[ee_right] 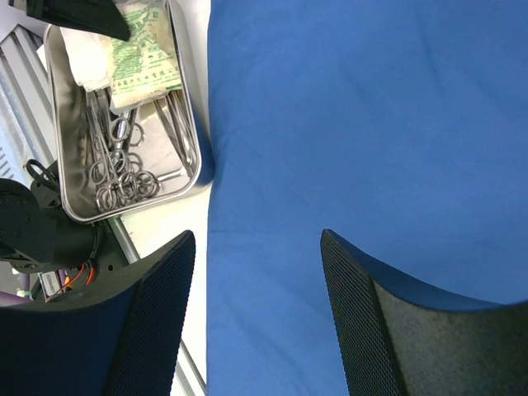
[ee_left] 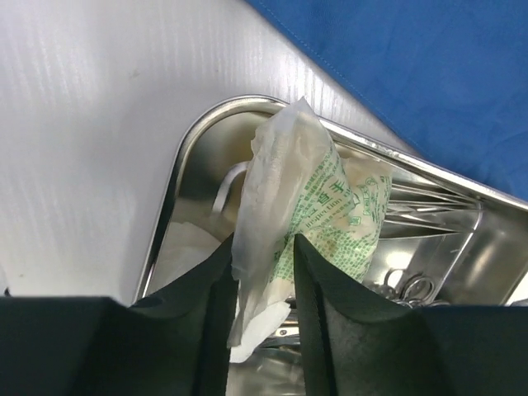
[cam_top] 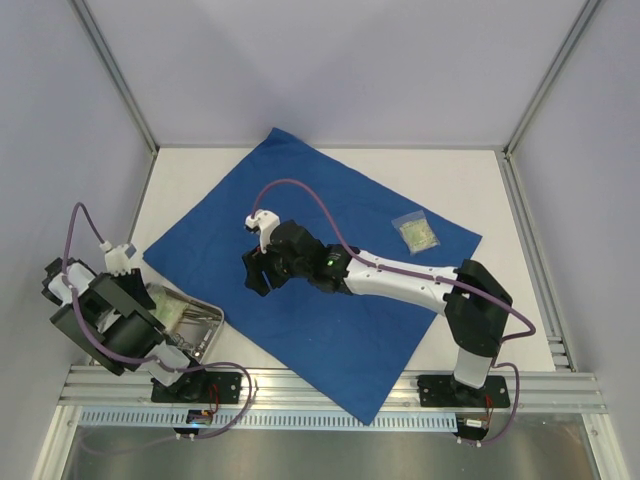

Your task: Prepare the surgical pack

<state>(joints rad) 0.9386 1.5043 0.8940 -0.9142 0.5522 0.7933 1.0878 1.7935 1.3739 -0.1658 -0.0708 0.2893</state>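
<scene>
Apparent placing step: left gripper (ee_left: 262, 247) straddles printed sachet (ee_left: 305, 198) in steel tray (ee_left: 177, 173), grip uncertain; right gripper (ee_right: 256, 239) gapes empty over blue sheet (ee_right: 371, 124). Next: let go, back away.

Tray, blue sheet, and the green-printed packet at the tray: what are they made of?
Tray: looks like polished steel; its walls mirror the light. Blue sheet: seems to be cloth, matte, no glare, lying limp. Packet: probably thin translucent plastic or paper, crinkled, with green print.
</scene>
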